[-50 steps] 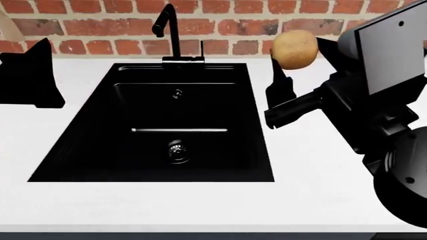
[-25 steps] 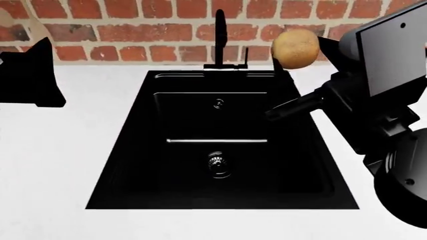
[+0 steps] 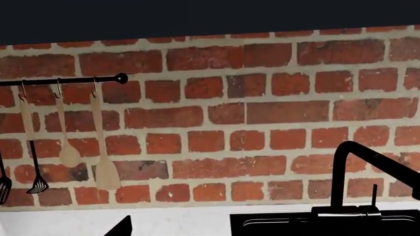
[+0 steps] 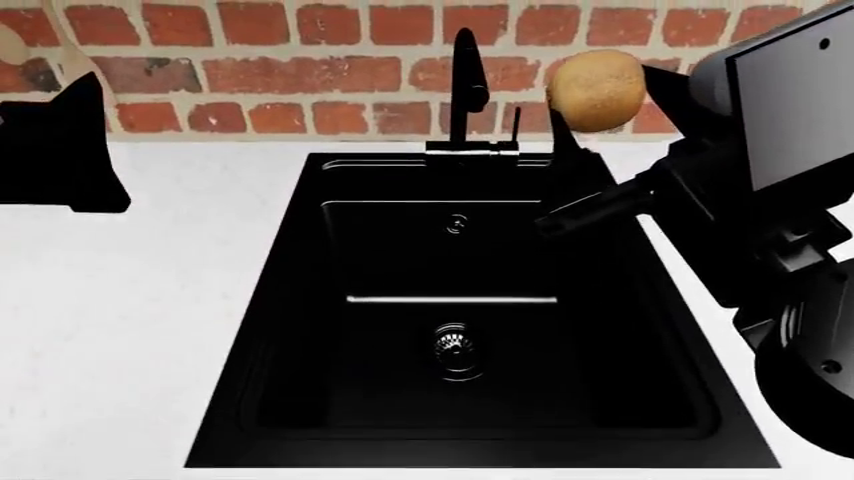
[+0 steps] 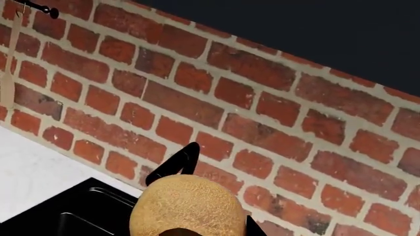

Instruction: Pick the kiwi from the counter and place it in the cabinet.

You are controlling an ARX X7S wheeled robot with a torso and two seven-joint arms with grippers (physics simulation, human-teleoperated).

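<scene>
The tan-brown fuzzy kiwi (image 4: 595,88) hangs in the air in front of the brick wall, with my right gripper (image 4: 603,100) shut on it, one black finger (image 4: 558,125) showing beside it. It is above the back right corner of the black sink (image 4: 400,400), just right of the faucet (image 4: 463,80). The right wrist view shows the kiwi (image 5: 187,204) close up at its lower edge. My left gripper (image 4: 64,150) hovers over the white counter (image 4: 134,300) at the far left, open and holding nothing. Only one fingertip (image 3: 122,229) shows in its wrist view. The cabinet is out of view.
A red brick wall (image 4: 267,70) backs the counter. A rail (image 3: 66,79) with hanging utensils (image 3: 105,172) is fixed to it, left of the faucet (image 3: 354,167). A dark flat band (image 3: 210,14) runs above the bricks. The sink drain (image 4: 454,347) lies mid-basin.
The whole view has shifted: sink and faucet have slid to the right and nearer. The right gripper keeps the kiwi at the same height. The left gripper has not moved in the view.
</scene>
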